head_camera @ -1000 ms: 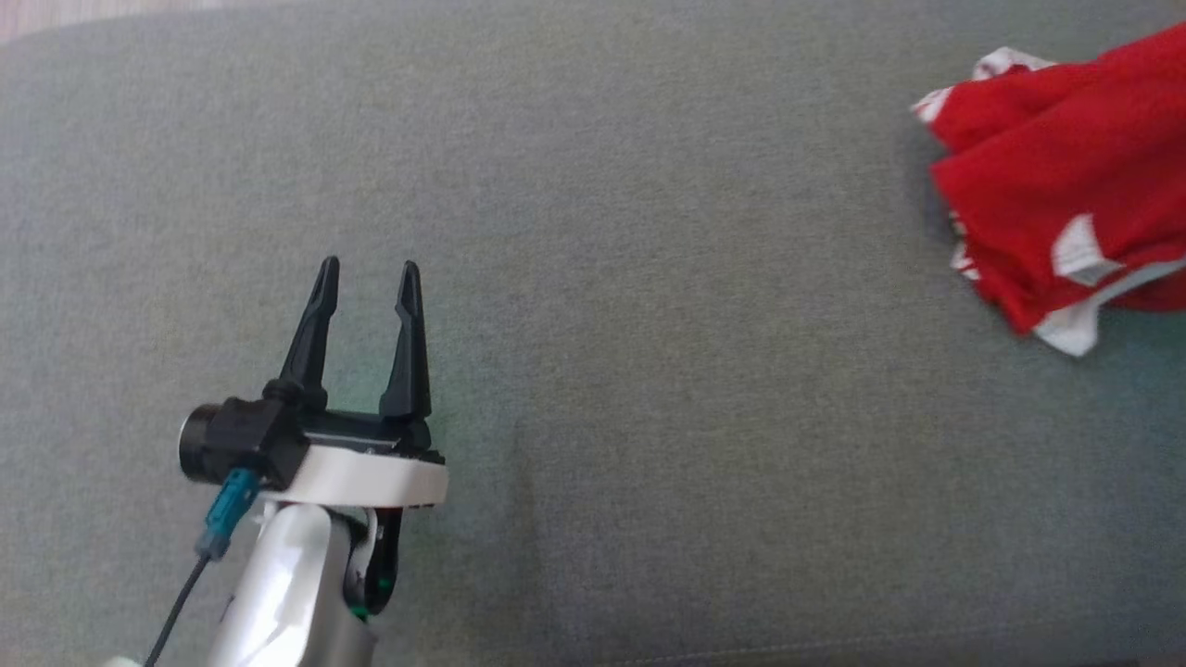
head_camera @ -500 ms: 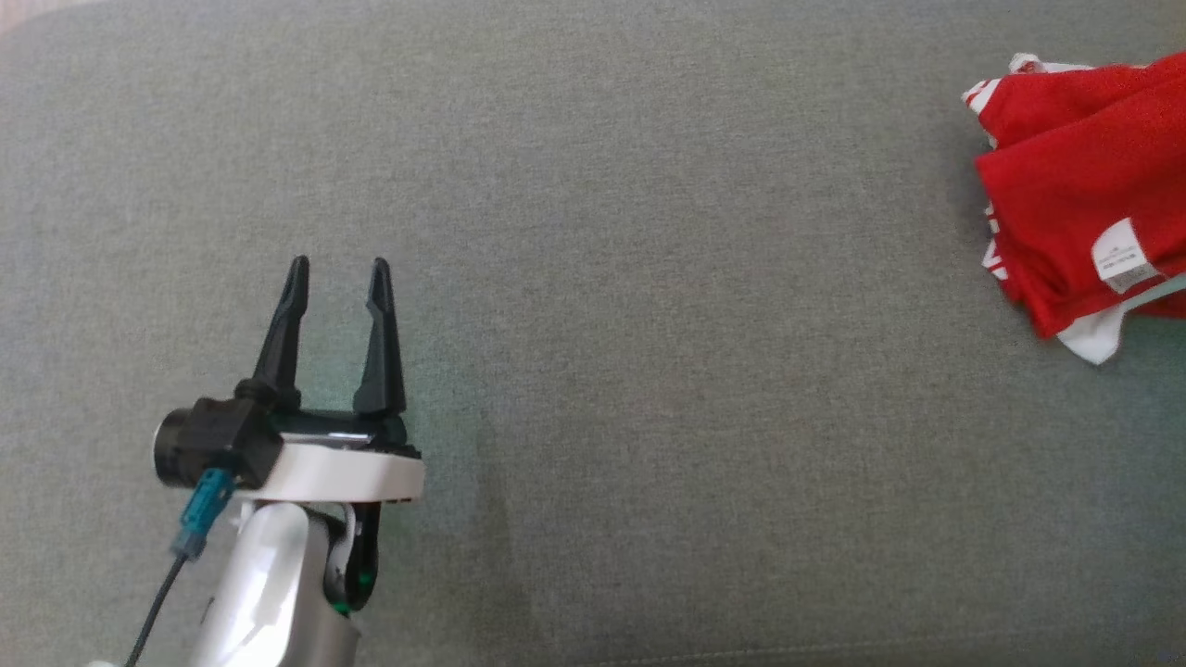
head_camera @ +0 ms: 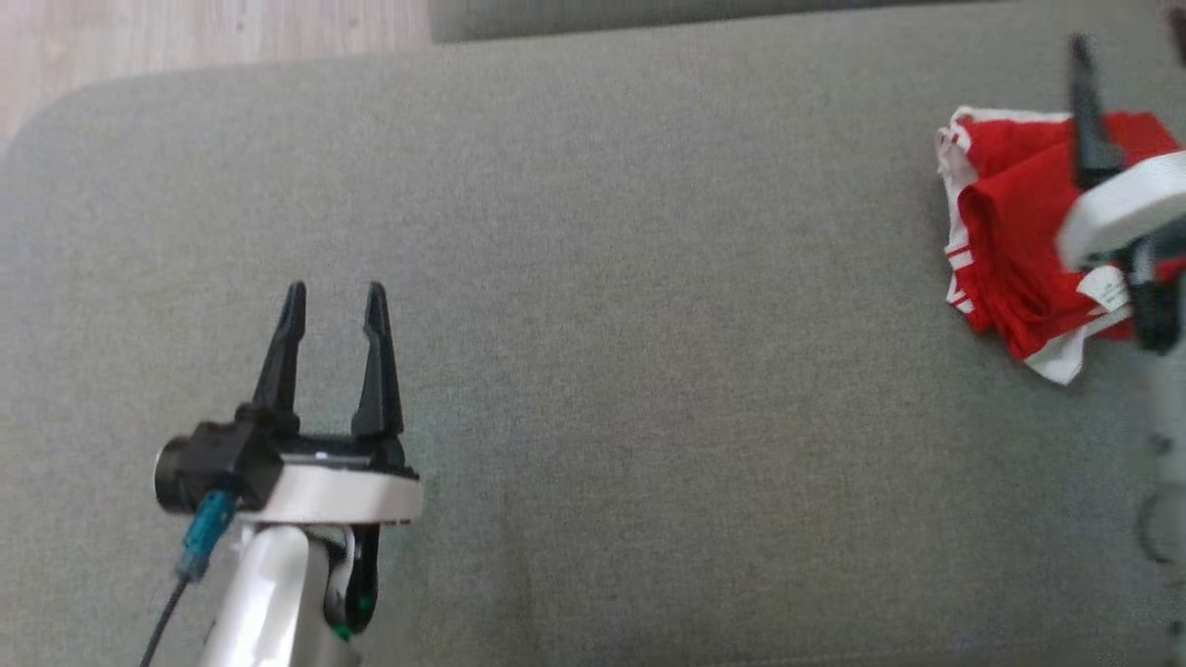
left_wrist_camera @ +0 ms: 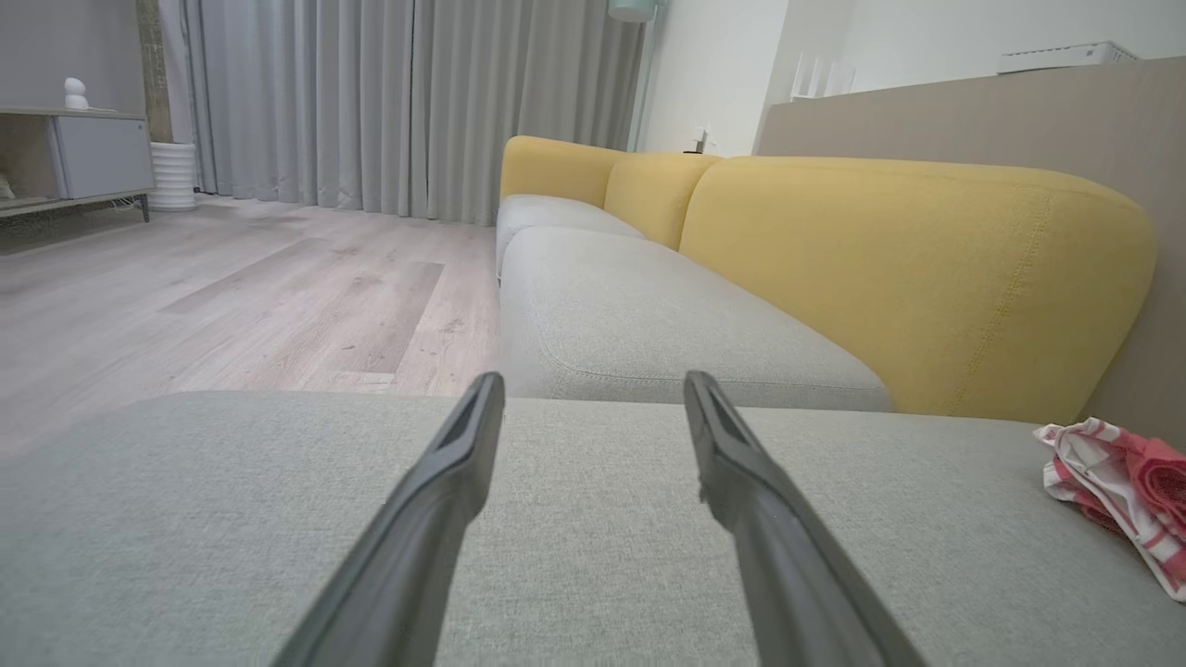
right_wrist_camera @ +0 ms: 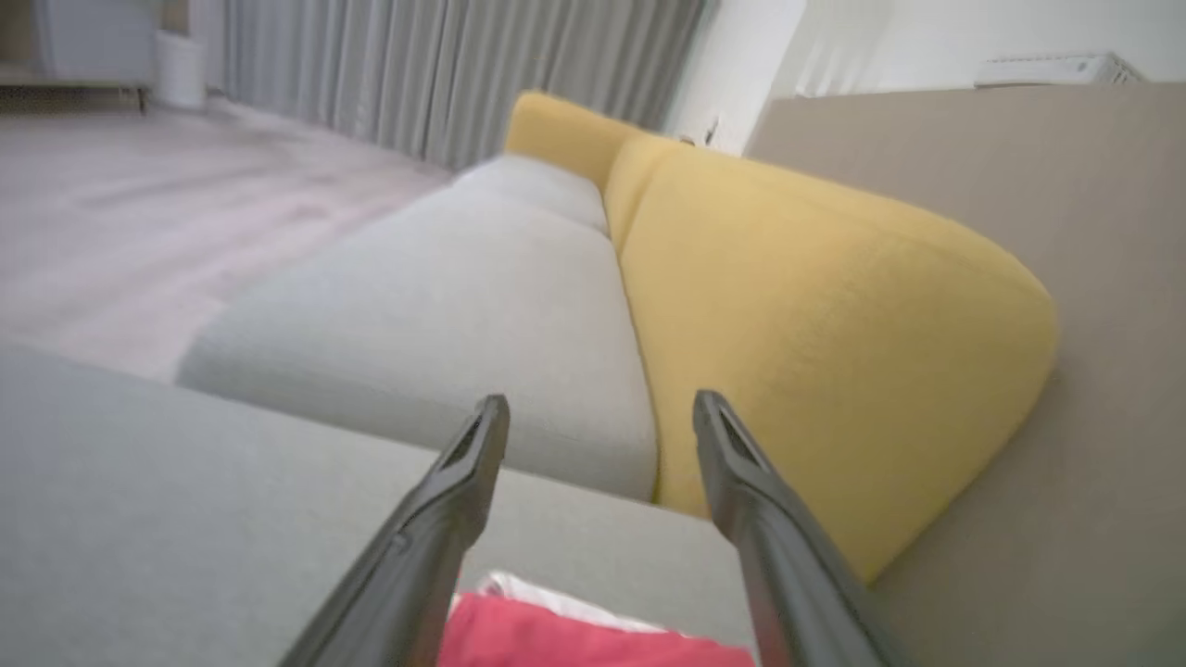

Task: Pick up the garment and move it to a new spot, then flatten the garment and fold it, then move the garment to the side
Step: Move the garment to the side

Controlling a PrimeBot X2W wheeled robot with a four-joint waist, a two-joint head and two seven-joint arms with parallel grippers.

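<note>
The red garment (head_camera: 1010,232) is lying bunched at the right of the sofa seat (head_camera: 649,324), under the right gripper (right_wrist_camera: 600,403). The jaws of both it and the left gripper (head_camera: 334,296) are standing open, empty. Looking soft, light and floppy, the garment is probably best pinched at an outer hem.

Grey sofa seat cushion (head_camera: 649,324): woven cloth, matt, fine even weave.
Red-and-white crumpled garment (head_camera: 1010,250): thin soft cloth, matt, creased.
Yellow sofa backrest (left_wrist_camera: 889,269): woven cloth, matt, stitched seam.
Pale plank floor (left_wrist_camera: 232,296): wood-grain look, smooth, faint sheen.
Grey pleated curtains (left_wrist_camera: 371,102): cloth, matt.
Left gripper (head_camera: 334,292): dark fingers (head_camera: 375,371) look like matt plastic.
White wrist shell (head_camera: 343,496): smooth, glossy.
</note>
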